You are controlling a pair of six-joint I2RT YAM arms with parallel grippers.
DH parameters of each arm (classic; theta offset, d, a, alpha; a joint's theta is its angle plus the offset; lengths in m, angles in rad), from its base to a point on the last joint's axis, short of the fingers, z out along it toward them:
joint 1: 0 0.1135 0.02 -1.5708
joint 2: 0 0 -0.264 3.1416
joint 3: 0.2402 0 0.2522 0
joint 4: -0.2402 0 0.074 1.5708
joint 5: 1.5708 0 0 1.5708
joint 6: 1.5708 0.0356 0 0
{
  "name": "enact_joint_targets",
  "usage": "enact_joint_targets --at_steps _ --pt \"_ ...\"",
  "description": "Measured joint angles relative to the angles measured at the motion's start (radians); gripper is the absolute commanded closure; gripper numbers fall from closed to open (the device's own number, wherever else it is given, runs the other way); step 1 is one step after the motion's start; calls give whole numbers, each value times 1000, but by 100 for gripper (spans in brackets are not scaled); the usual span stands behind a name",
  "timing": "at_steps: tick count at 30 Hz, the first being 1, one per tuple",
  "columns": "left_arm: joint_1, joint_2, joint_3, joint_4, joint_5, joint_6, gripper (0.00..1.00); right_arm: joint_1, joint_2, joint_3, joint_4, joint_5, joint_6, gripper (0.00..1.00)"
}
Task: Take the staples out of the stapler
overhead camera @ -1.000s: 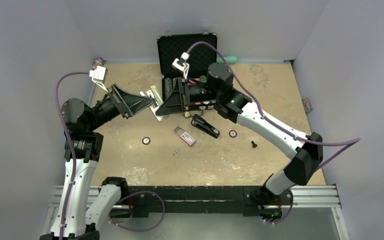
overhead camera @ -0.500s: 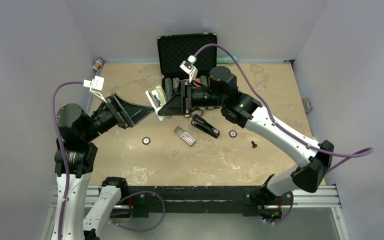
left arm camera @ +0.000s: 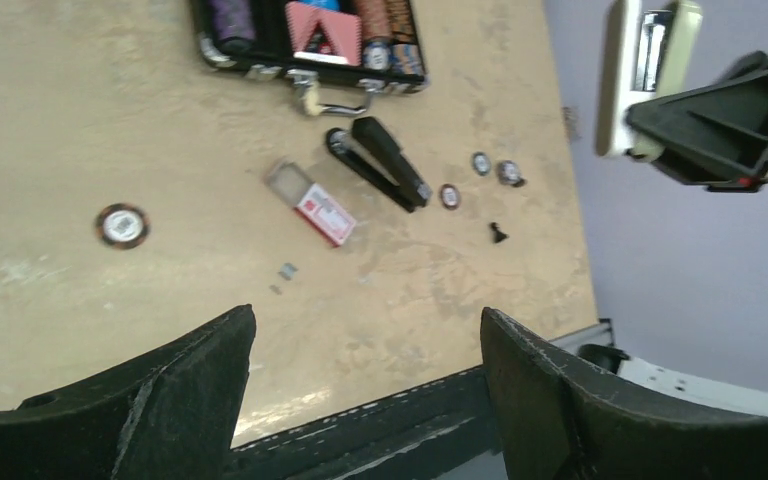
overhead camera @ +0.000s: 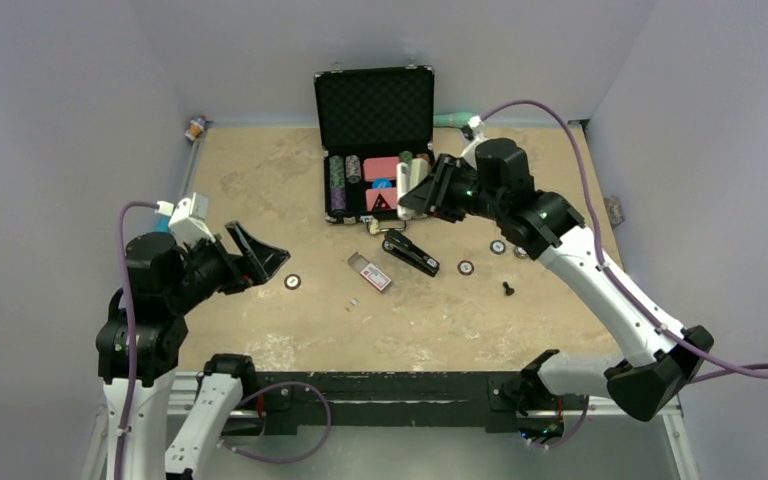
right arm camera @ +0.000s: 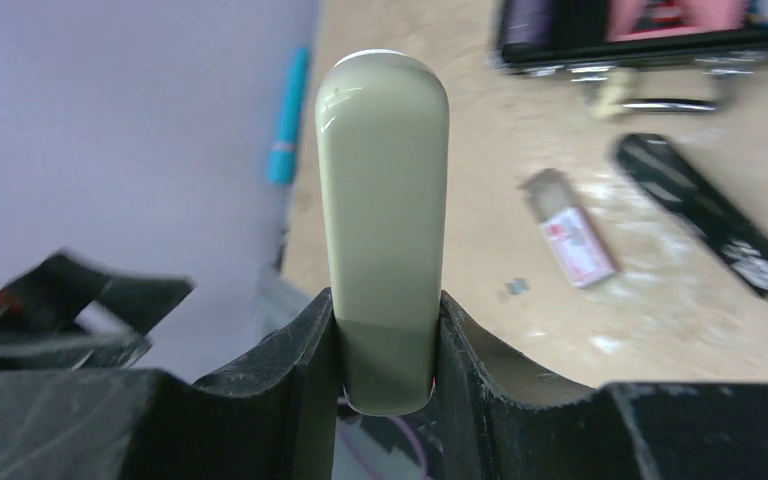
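R tool (right arm camera: 385,320) pinching green bar (right arm camera: 382,200) clear of counter (overhead camera: 440,325); L tool (left arm camera: 365,320) spread, empty, prob. freed for stapler (overhead camera: 410,255).

Illumination is even and diffuse; shadows are soft. The right wrist background is blurred, with glare on the pale bar (right arm camera: 382,200).

We see the staples (overhead camera: 355,303) only as specks, too small to count. The right wrist view cuts the case (right arm camera: 650,30) off at one o'clock, and the right gripper (right arm camera: 387,300) shades the lower end of the pale bar (right arm camera: 382,200).
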Motion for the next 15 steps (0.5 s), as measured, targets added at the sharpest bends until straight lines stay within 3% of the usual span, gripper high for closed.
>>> enact_joint_targets --at_steps 7,15 --pt "0 -58 -91 -141 -188 89 16 -138 7 -45 -179 267 -24 100" --pt "0 -119 -213 -197 -261 118 18 -253 133 -92 -202 433 -70 100"
